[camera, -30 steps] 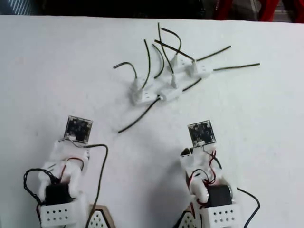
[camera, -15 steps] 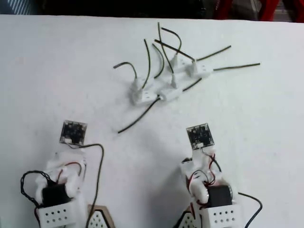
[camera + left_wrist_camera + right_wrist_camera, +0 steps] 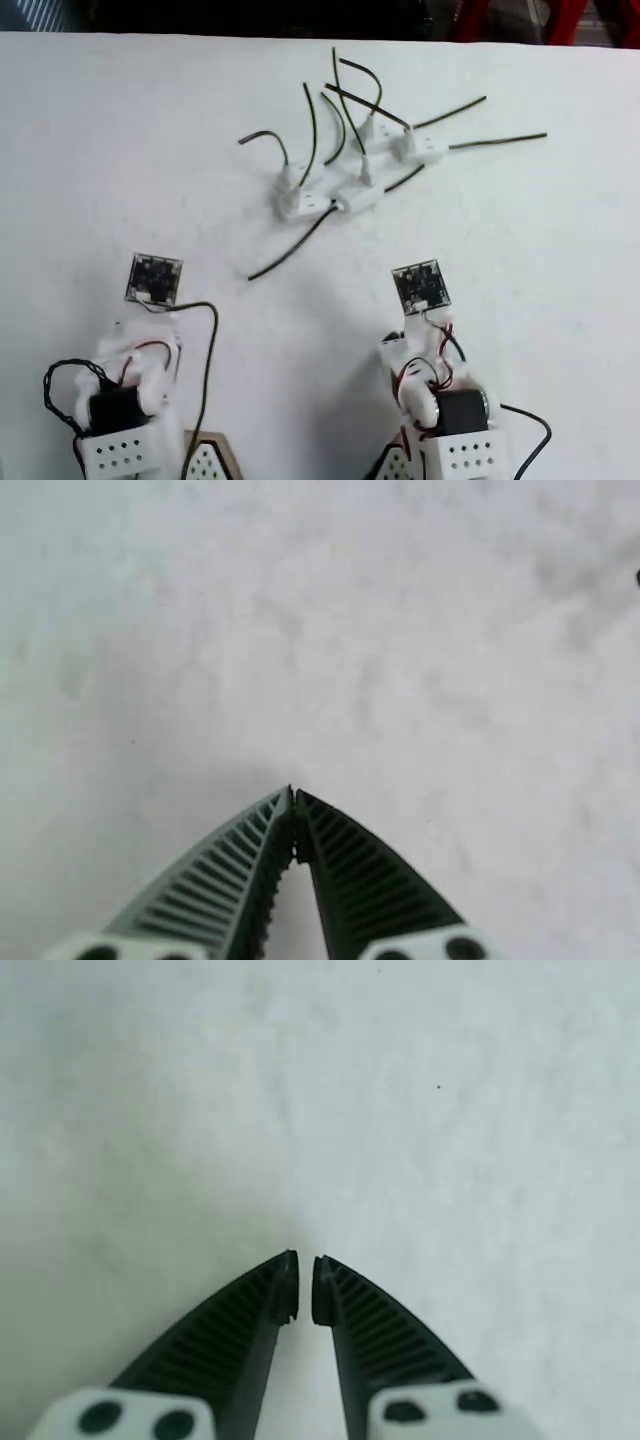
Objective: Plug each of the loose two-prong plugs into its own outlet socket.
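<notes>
White plugs and sockets (image 3: 345,190) lie tangled with dark leads (image 3: 292,247) at far middle of bench (image 3: 90,130); can't tell plug from socket. My left end effector (image 3: 293,798) closed tip to tip, empty. My right end effector (image 3: 304,1285) all but closed, empty. Both well apart from tangle. Best approach, I judge: open wide, grip one plug by body, not lead, while other arm pins socket.

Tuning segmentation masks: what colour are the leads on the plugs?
Black leads on white plugs; the high view shows them best.
</notes>
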